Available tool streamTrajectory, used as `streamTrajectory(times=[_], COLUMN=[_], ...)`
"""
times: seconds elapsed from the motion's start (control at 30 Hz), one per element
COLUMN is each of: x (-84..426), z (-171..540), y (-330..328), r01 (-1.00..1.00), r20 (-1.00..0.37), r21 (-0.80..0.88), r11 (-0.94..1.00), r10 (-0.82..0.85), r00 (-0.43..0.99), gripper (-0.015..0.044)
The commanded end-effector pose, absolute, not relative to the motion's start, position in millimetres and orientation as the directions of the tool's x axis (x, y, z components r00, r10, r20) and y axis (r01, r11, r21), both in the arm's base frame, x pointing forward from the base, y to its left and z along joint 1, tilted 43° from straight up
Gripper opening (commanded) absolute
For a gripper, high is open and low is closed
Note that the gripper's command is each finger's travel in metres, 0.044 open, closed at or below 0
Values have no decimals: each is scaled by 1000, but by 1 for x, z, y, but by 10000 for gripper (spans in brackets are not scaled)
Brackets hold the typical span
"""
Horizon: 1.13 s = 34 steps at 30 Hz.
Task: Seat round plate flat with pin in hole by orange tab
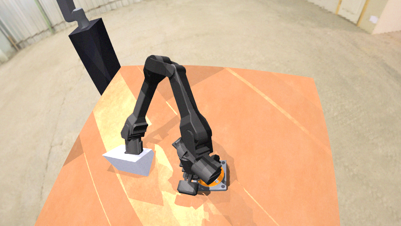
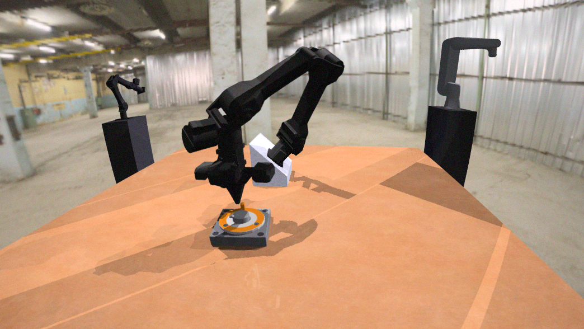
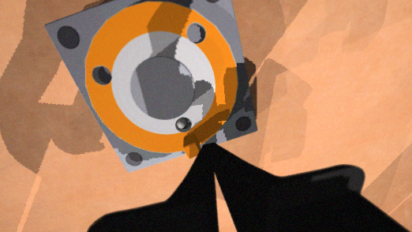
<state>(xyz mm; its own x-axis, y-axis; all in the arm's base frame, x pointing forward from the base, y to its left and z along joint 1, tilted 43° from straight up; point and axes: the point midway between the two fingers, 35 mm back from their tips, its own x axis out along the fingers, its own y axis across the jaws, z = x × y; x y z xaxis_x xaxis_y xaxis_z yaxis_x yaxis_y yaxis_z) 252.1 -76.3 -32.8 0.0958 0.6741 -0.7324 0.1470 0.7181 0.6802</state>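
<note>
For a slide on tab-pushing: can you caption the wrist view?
Shut gripper tip beside the orange tab of the round plate on its grey base.

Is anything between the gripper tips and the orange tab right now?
Nothing: in the wrist view the shut gripper sits right beside the orange tab; whether they touch is unclear.

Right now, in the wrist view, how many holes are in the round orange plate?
3. One hole at the upper right, one at the left, one at the bottom beside the orange tab, with something shiny inside. Shadow on the right might hide another.
</note>
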Motion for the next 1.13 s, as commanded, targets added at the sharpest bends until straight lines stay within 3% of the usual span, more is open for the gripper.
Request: streamTrajectory(times=[0.0, 0.33, 1.1], x=[252, 244, 244], z=[-30, 2, -6], y=[-74, -102, -97], r01=[145, 146, 155], r20=[-734, -735, -729], r21=[679, 678, 684], r11=[720, 720, 713], r10=[672, 670, 677], r00=[104, 103, 99], gripper=[0, 0, 0])
